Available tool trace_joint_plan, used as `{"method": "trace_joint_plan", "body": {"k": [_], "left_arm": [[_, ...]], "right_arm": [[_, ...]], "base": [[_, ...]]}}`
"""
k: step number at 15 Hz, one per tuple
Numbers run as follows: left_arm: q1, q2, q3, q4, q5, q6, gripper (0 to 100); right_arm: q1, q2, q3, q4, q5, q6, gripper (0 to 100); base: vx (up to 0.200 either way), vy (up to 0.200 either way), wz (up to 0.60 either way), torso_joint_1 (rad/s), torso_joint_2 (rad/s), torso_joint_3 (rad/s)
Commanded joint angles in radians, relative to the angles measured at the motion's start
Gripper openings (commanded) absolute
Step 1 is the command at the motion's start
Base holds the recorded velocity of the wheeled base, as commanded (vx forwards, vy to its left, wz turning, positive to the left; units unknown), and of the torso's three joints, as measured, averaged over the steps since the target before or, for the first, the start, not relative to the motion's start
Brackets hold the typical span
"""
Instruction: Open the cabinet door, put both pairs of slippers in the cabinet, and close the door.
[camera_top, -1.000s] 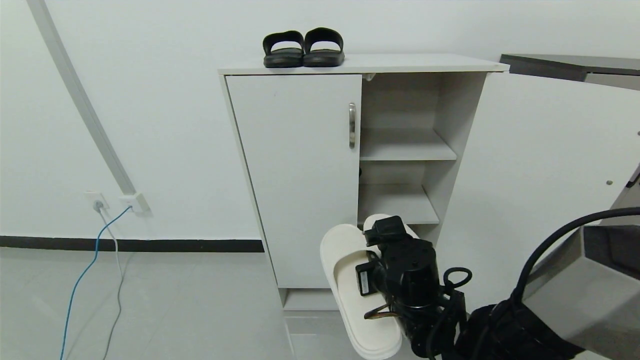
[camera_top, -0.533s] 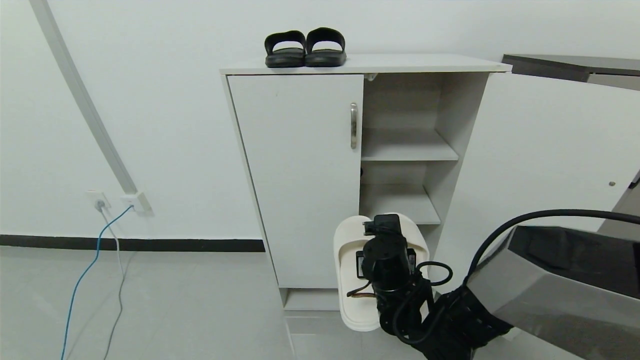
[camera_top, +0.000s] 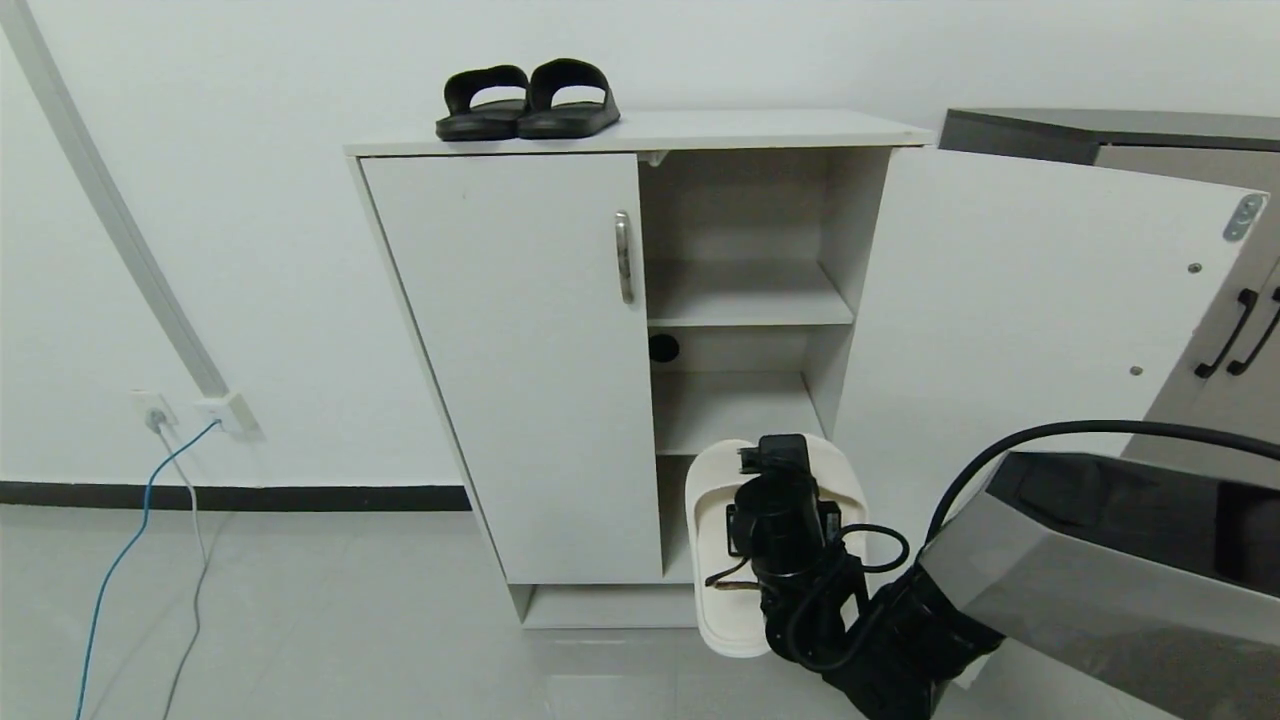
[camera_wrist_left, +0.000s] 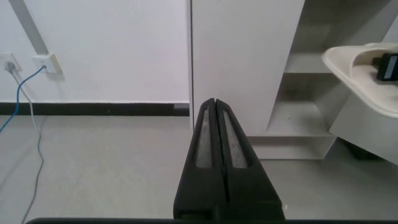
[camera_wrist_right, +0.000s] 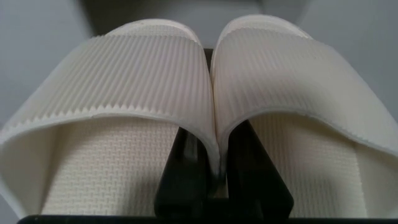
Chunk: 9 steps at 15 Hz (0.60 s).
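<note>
My right gripper is pinching the white slippers. Its two fingers are closed on the inner edges of both straps, so the pair hangs side by side with the footbeds up. I hold the pair low, in front of the cabinet, before its open right half and just under its lower shelf. I cannot tell whether the front ends of the pair have crossed the cabinet's front edge.

My left gripper has its fingers pressed flat together with nothing between them. It hovers over the floor, out in front of the cabinet's closed left door.

The cabinet's right door stands swung wide open to the right. The upper shelf and the lower one are bare. The closed left door carries a metal handle along its inner edge.

The black slippers sit side by side on the cabinet's top, over the closed door. Left of the cabinet, low on the wall, are two sockets, and a blue cable runs down from them to the floor. Right of the cabinet, behind the open door, stands a dark grey unit with black handles.
</note>
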Motion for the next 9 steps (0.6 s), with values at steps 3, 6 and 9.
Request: {"method": "trace_joint_plan", "body": {"k": [3,6,9], "left_arm": [[0.000,0.002,0.000,0.000,0.001,0.000,0],[0.001,0.002,0.000,0.000,0.001,0.000,0],[0.000,0.002,0.000,0.000,0.001,0.000,0]], "right_arm": [[-0.006,0.005,0.002,0.000,0.002,0.000,0],[-0.019,0.036,-0.004,-0.005,0.020,0.000,0],[-0.023,0.062,-0.023,-0.014,0.061,0.000,0]], "base": [[0.000,0.000,0.00,0.000,0.00,0.000],[0.000,0.000,0.00,0.000,0.00,0.000],[0.000,0.000,0.00,0.000,0.00,0.000]]}}
